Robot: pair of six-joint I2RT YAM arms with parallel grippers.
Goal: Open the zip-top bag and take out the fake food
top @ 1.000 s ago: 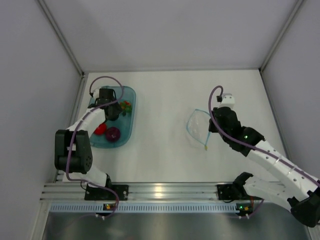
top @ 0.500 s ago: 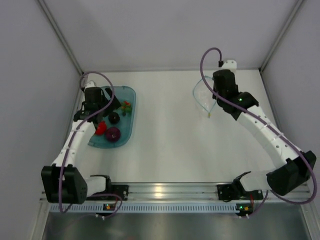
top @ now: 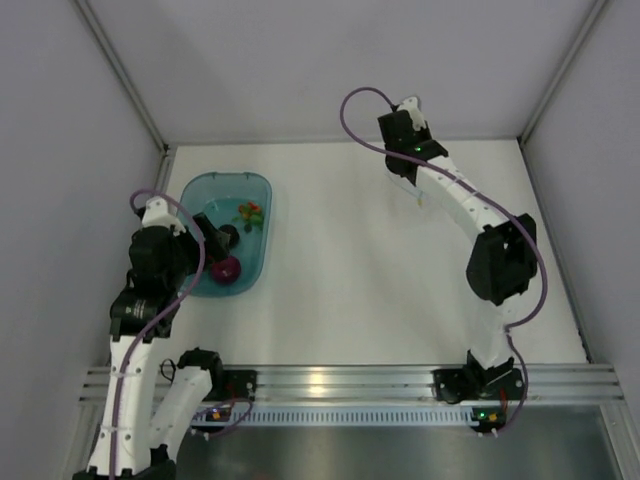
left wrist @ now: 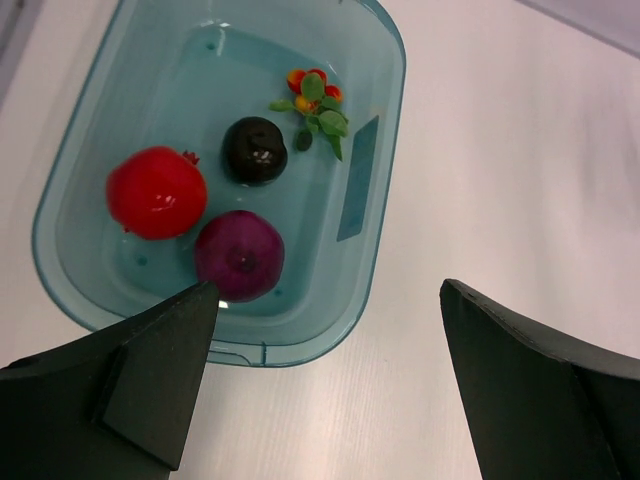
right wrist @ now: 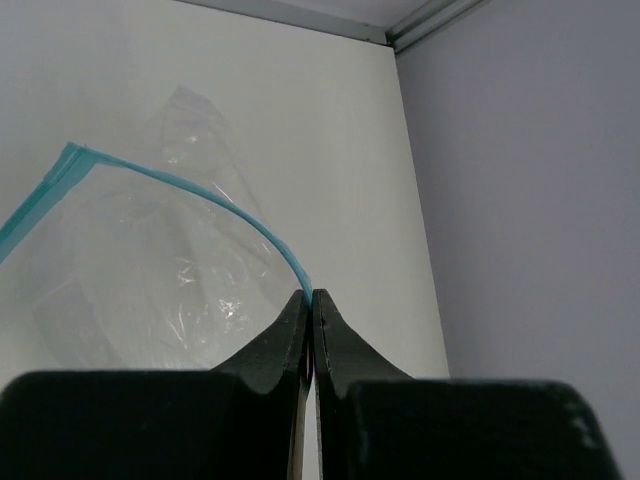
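The zip-top bag [right wrist: 150,270] is clear and crinkly, and it looks empty. My right gripper [right wrist: 312,295] is shut on its light blue zip strip [right wrist: 200,190] and holds it up near the back wall. In the top view that gripper [top: 397,140] is at the far back and the bag hardly shows. The fake food lies in the teal tub [left wrist: 330,330]: a red ball [left wrist: 156,192], a dark piece [left wrist: 254,150], a magenta piece [left wrist: 239,255] and a green-orange-red bit [left wrist: 315,100]. My left gripper [left wrist: 325,290] is open and empty, above the tub's near edge.
The teal tub [top: 225,185] stands at the left of the white table. Grey walls close in the left, right and back sides. A metal rail runs along the near edge. The right arm's elbow [top: 500,262] reaches over the right side.
My right arm has swung from mid-right to the far back, carrying the bag. My left gripper has risen higher over the tub.
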